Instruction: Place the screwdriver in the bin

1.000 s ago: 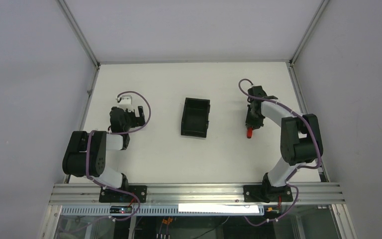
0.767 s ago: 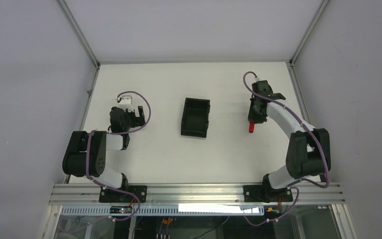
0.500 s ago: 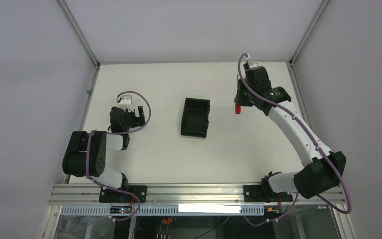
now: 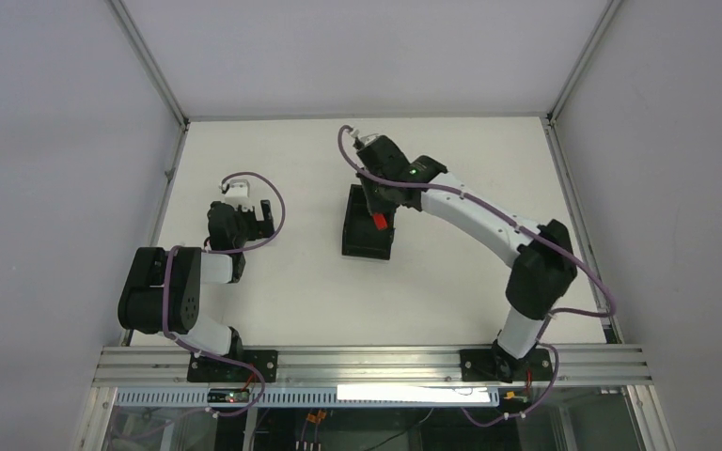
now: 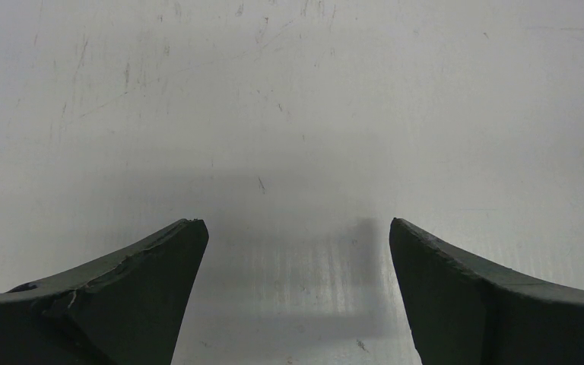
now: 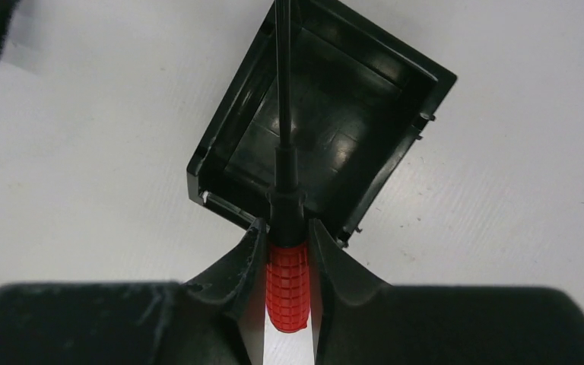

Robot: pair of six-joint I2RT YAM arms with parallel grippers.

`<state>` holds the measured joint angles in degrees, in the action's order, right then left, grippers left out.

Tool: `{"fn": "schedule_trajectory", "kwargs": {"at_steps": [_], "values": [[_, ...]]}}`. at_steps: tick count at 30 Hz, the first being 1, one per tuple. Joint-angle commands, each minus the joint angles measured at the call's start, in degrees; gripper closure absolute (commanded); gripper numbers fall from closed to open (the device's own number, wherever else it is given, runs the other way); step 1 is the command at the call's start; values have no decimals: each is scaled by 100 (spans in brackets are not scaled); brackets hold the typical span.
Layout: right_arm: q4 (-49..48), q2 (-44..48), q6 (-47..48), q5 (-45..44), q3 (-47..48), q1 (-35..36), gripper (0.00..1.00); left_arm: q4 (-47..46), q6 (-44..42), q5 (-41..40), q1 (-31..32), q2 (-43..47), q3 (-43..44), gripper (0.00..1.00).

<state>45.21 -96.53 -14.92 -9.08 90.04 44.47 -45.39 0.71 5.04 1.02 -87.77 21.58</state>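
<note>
Right hand (image 6: 287,228) clamped on screwdriver (image 6: 287,285) red handle, held above bin (image 6: 350,106), shaft across its opening. Left hand (image 5: 296,228) jaws spread wide, over bench (image 5: 289,91).

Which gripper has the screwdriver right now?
The right gripper, shut on the red handle of the screwdriver above the bin. The left gripper is open and holds nothing.

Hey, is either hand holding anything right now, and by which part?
The right hand grips the screwdriver by its red handle, with the shaft over the bin. The left hand is open and holds nothing.
</note>
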Motion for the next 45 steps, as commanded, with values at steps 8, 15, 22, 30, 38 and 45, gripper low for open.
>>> {"fn": "schedule_trajectory", "kwargs": {"at_steps": [8,15,22,30,38,45], "values": [[-89,-1108,114,-575,257,123,88,-192,52,76,-58,139,-31,1],[-252,-1157,138,-573,66,124,69,-197,52,76,-58,137,-31,1],[-286,-1013,108,-484,83,130,52,-197,52,75,-58,140,-31,1],[-213,-524,33,-672,259,121,30,-191,52,76,-58,138,-31,1],[-129,499,-209,-1318,-476,-504,1,-197,52,75,-58,137,-31,1],[-800,1905,-231,-623,-2250,-2513,1,-196,52,70,-58,137,-31,1]]}}
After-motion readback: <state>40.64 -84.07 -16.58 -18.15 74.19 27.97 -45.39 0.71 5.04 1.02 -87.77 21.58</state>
